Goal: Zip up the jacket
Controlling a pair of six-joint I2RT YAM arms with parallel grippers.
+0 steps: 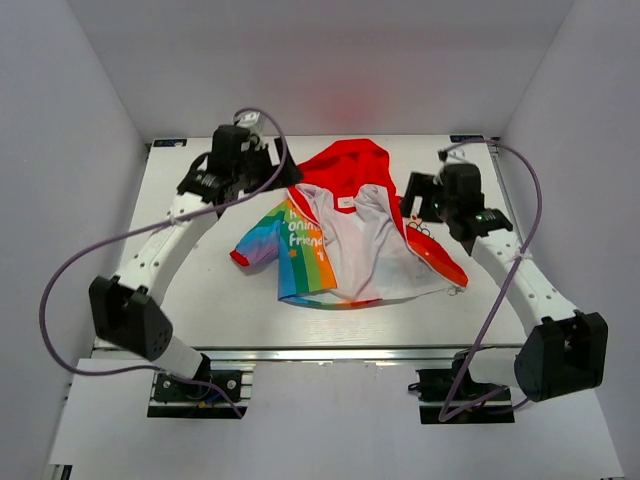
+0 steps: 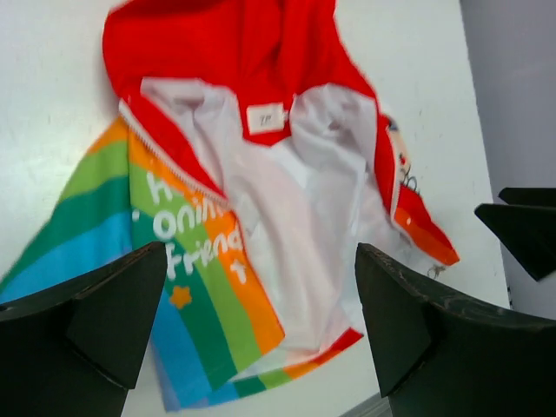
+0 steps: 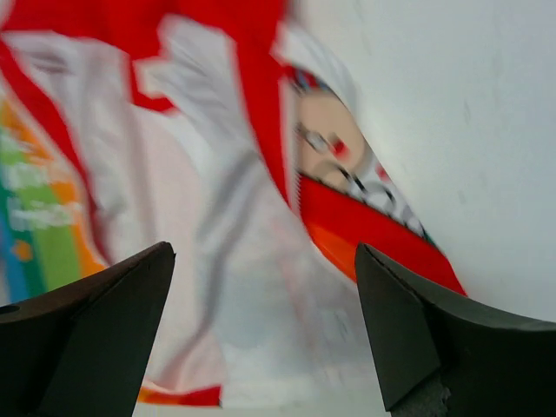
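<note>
Jacket [image 1: 345,235] between two arms

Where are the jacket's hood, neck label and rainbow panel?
jacket hood [image 1: 345,165], top external view, middle of red fabric.
neck label [image 2: 266,117], left wrist view, centre of white tag.
rainbow panel [image 2: 208,330], left wrist view, green stripe below lettering.

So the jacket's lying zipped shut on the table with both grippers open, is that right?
No. The jacket lies unzipped, its front spread open with the white lining showing, as the top external view shows. It is on the table, and the left gripper and right gripper are both open.
</note>
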